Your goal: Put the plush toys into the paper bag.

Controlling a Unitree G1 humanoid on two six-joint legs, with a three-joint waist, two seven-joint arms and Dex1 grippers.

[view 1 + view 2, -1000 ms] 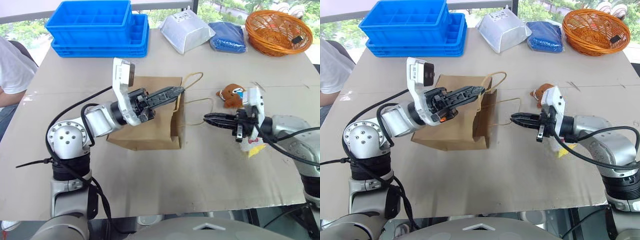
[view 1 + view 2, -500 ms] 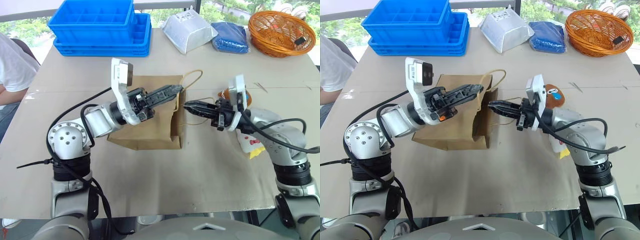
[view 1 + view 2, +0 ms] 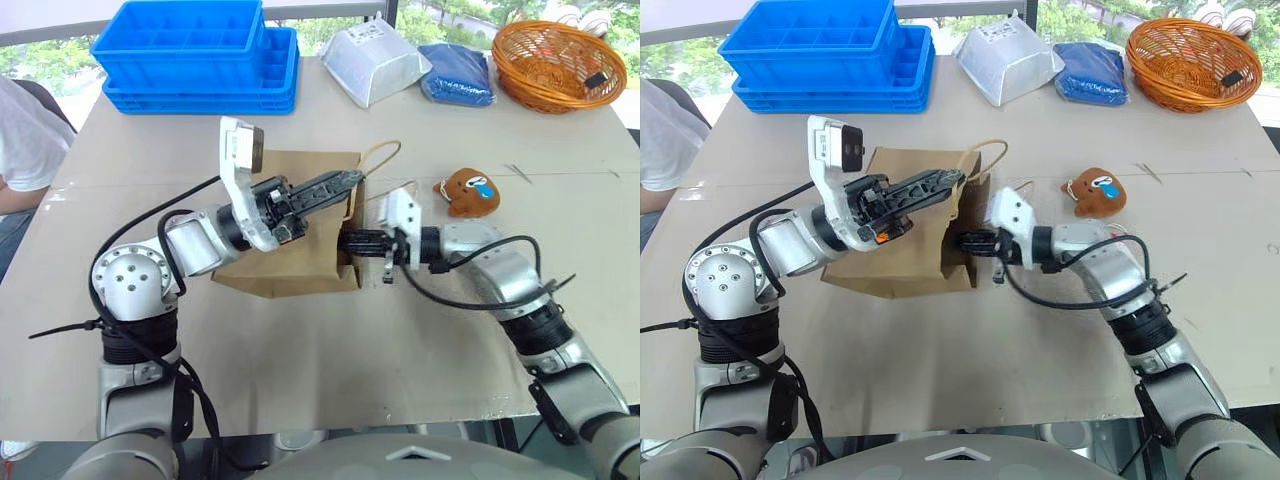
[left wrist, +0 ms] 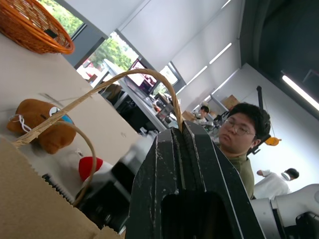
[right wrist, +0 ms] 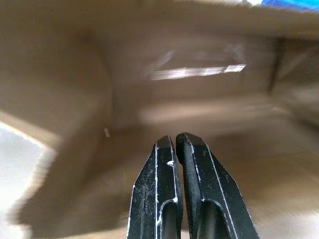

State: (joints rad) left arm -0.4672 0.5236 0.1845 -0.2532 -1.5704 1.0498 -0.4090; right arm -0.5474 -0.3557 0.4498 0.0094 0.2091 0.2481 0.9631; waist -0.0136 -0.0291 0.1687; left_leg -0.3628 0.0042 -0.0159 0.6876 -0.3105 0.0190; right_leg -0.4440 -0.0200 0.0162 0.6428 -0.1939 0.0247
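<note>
The bag [image 3: 295, 225] lies on its side on the table [image 3: 420, 350], mouth toward the robot's right. The left gripper [image 3: 352, 178] is clamped on the upper handle [image 3: 385, 150] at the mouth's top edge, holding that edge lifted; it sits where it was a second ago. In the left wrist view the handle loop [image 4: 99, 89] rises from between the shut fingers [image 4: 164, 164].

The right gripper [image 3: 347, 241] has changed most. A second ago it hung over the table well right of the bag, near the toys; now it has swung left and its closed, empty fingertips [image 5: 174, 149] are poked into the bag's mouth. The right wrist view shows brown paper walls around the shut fingers.

The brown toy [image 3: 469, 191] lies on the table right of the bag, uncovered now that the arm has left. The white toy shows in the left wrist view, its red cap [image 4: 90, 166] beyond the bag's edge, near the brown toy [image 4: 40, 124].
</note>
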